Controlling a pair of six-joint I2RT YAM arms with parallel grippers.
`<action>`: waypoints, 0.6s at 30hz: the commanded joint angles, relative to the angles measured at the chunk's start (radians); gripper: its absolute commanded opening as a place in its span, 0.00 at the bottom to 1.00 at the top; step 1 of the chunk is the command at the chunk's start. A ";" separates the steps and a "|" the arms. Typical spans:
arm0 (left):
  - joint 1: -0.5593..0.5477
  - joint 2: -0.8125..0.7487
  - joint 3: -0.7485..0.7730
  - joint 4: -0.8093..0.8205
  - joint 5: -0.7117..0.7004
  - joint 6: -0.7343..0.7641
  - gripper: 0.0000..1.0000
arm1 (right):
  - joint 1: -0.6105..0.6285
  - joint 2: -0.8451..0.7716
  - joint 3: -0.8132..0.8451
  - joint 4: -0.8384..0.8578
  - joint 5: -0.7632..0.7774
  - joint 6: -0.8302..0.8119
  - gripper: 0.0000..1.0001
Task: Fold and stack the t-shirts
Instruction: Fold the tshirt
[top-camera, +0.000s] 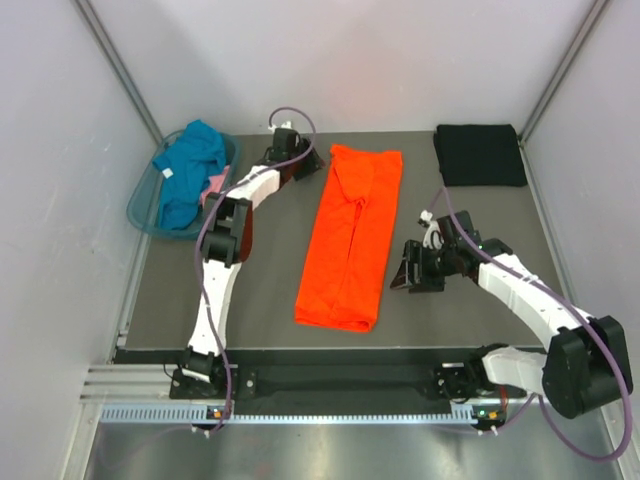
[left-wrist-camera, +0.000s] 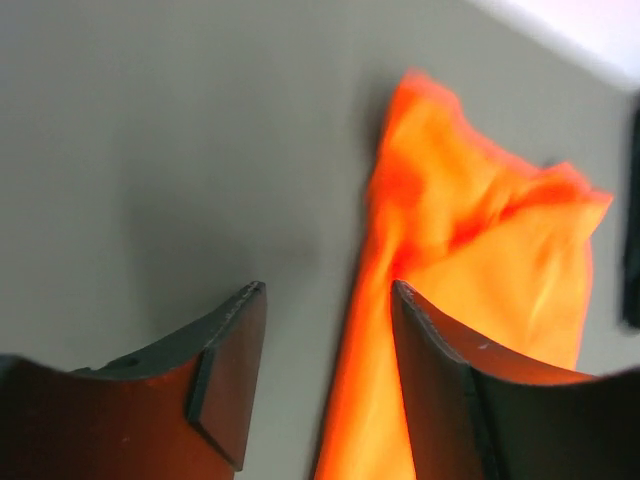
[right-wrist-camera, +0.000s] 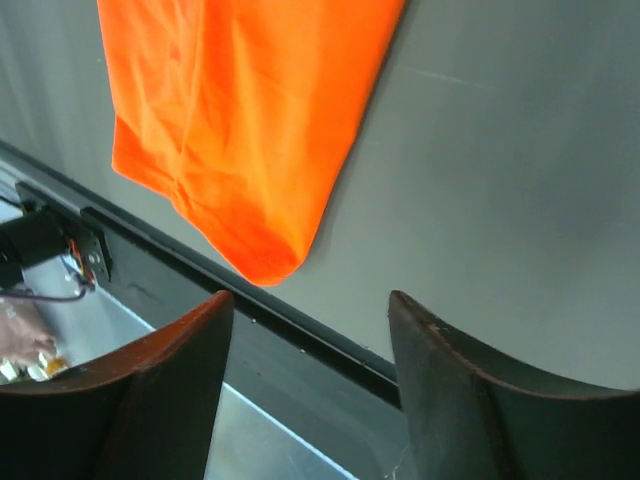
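Since the dark grey surface (top-camera: 260, 295) carries everything, it comes first. The bright orange t-shirt (top-camera: 350, 235) lies flat down its middle, folded lengthwise into a long narrow strip. That suggests the first fold is done and the crosswise fold is not yet made. At the far left edge, the translucent blue-green basket (top-camera: 140, 215) holds a teal t-shirt (top-camera: 195, 165) and a pink t-shirt (top-camera: 216, 186), bunched and unfolded, likely waiting their turn. In the far right corner a black t-shirt (top-camera: 480, 155) sits folded square, probably the base of the stack. The left arm (top-camera: 215, 270) reaches to the strip's far left corner. The left jaws stand open and empty, just beside the cloth's edge and not on it. The right arm (top-camera: 520, 290) hangs beside the strip's right edge, toward its near end. The right jaws are apart too, holding nothing, clear of the cloth. I judge both are stationed to take the next fold.
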 joint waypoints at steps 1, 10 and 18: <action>0.008 -0.233 -0.144 -0.138 -0.041 0.110 0.56 | 0.034 0.033 -0.003 0.062 -0.092 -0.046 0.60; 0.005 -0.667 -0.663 -0.289 0.073 0.163 0.46 | 0.225 0.206 0.017 0.221 -0.190 -0.058 0.40; -0.041 -1.011 -1.100 -0.289 0.198 0.110 0.46 | 0.249 0.423 0.051 0.417 -0.245 0.046 0.26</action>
